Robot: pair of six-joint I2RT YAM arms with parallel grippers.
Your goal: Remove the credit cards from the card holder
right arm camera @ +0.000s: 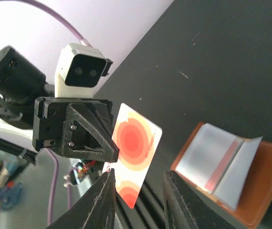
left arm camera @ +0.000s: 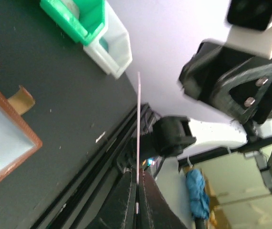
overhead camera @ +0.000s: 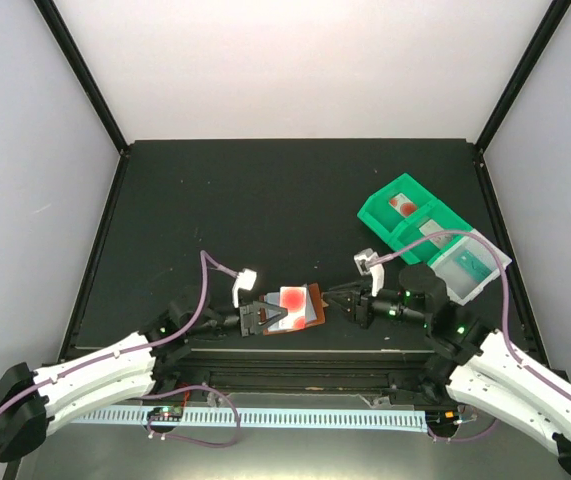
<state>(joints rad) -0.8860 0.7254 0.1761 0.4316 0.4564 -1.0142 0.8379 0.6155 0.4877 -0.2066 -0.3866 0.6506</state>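
My left gripper (overhead camera: 275, 316) is shut on a white credit card with a round red blot (overhead camera: 292, 298) and holds it upright just above the open brown card holder (overhead camera: 316, 296). In the left wrist view the card (left arm camera: 138, 119) shows edge-on between my fingers (left arm camera: 126, 200). In the right wrist view the card (right arm camera: 135, 143) faces the camera, with the left gripper (right arm camera: 78, 131) at its left edge. My right gripper (right arm camera: 138, 202) is open and empty, a little right of the card. The holder (right arm camera: 269, 183) lies open, showing pale lining and a greyish card (right arm camera: 212, 162).
A green compartmented tray (overhead camera: 380, 215) with a white bin (overhead camera: 462, 266) stands at the back right, and something red lies in one compartment. The tray also shows in the left wrist view (left arm camera: 78, 21). The table's front rail runs just below both grippers.
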